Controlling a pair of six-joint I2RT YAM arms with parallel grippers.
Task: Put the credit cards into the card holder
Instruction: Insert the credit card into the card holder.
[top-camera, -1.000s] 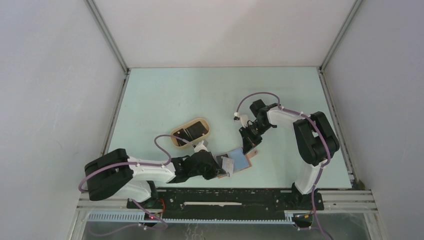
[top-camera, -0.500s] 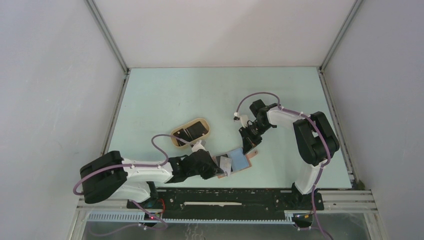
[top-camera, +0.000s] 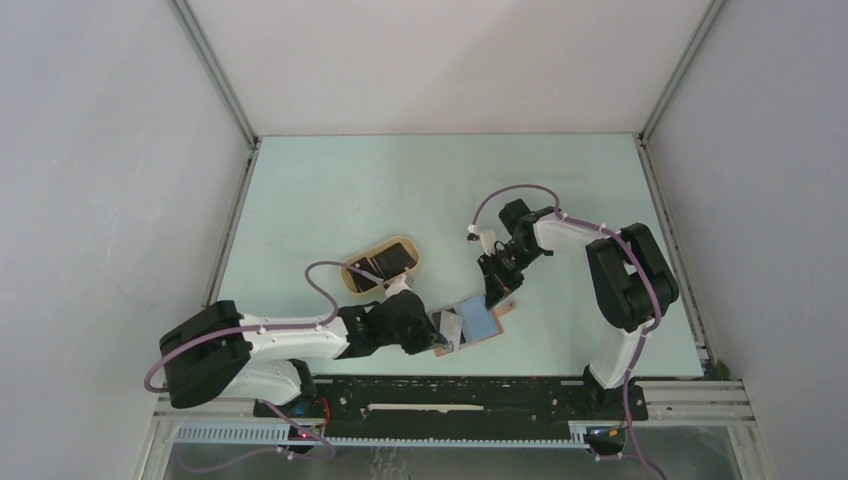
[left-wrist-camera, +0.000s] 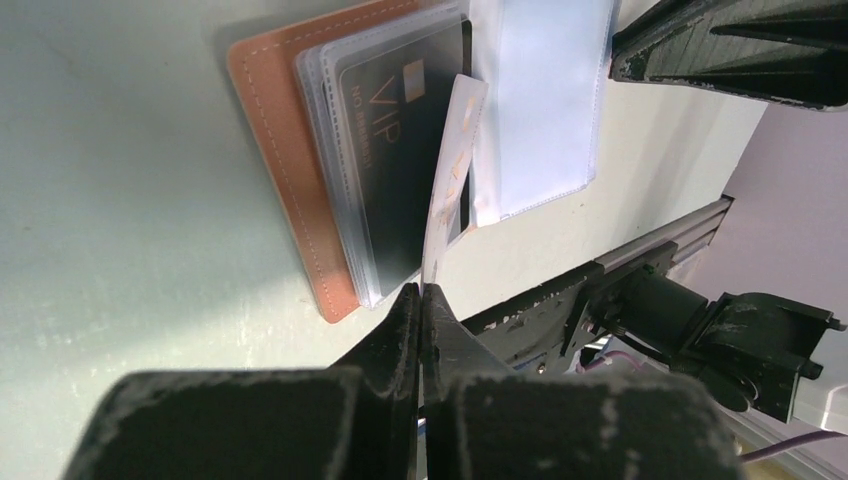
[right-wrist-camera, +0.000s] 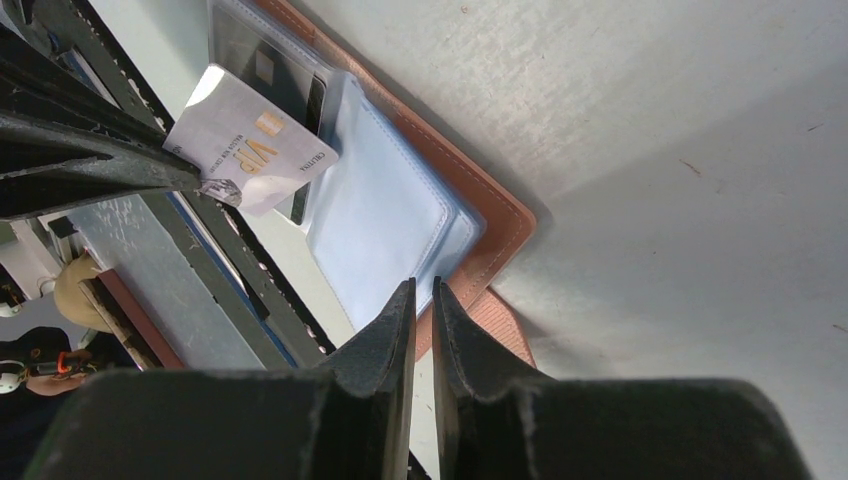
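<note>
Pale green tabletop (top-camera: 400, 190) enclosed by plain white walls (top-camera: 100, 150) and aluminium rails (top-camera: 215, 70).

Overhead view looks down on table (top-camera: 400, 190); wrist views close, both share card holder (left-wrist-camera: 275, 150).

Reddish-brown leather card holder (top-camera: 480, 322) lying open and flat, pale blue pockets (right-wrist-camera: 385, 215) facing up, black VIP card (left-wrist-camera: 400, 170) tucked in a clear sleeve, white VIP card (right-wrist-camera: 250, 150) on edge, tilted over it, dark cards (top-camera: 385, 264) in the tan oval tray (top-camera: 352, 285) behind.

Reddish-brown card holder (left-wrist-camera: 280, 150), pale-blue pockets (left-wrist-camera: 545, 100); black VIP card (left-wrist-camera: 400, 150), white card (left-wrist-camera: 455, 150).
</note>
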